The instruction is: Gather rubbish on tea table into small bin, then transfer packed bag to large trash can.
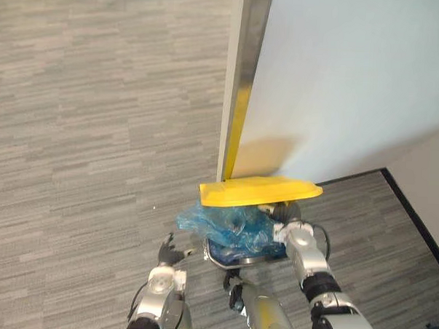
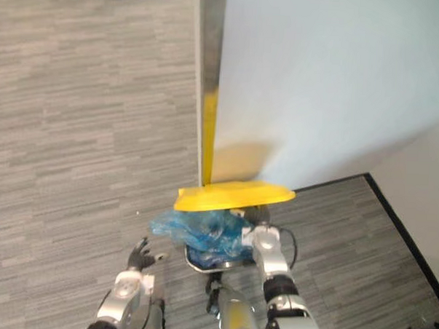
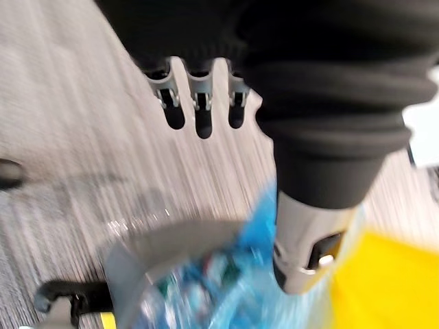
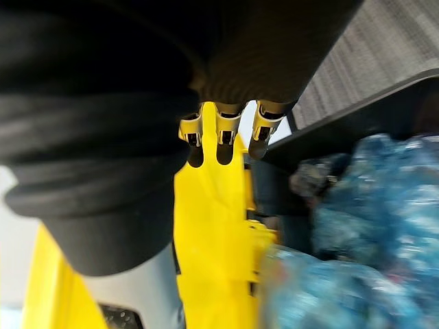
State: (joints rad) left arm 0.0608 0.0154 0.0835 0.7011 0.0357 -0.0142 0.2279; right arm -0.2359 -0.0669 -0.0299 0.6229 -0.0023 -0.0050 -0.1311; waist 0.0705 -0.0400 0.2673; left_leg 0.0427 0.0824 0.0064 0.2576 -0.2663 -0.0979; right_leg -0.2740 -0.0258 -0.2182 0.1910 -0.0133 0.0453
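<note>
Blue rubbish bag (image 1: 227, 229) is seen crumpled in the mouth of the grey trash can (image 1: 217, 260), between the two arms. Nearest, the left robot hand (image 1: 170, 253) is held released over the carpeted floor (image 1: 97, 130), fingers spread, just beside the can's rim. The right robot hand (image 1: 288, 230) is held with straight fingers (image 4: 221, 130) beside the bag, under the raised yellow lid (image 1: 258, 192). Beyond, a white panel (image 1: 339, 89) is seen.

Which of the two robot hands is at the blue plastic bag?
The right robot hand, beside the crumpled blue plastic bag; the left robot hand is apart.
</note>
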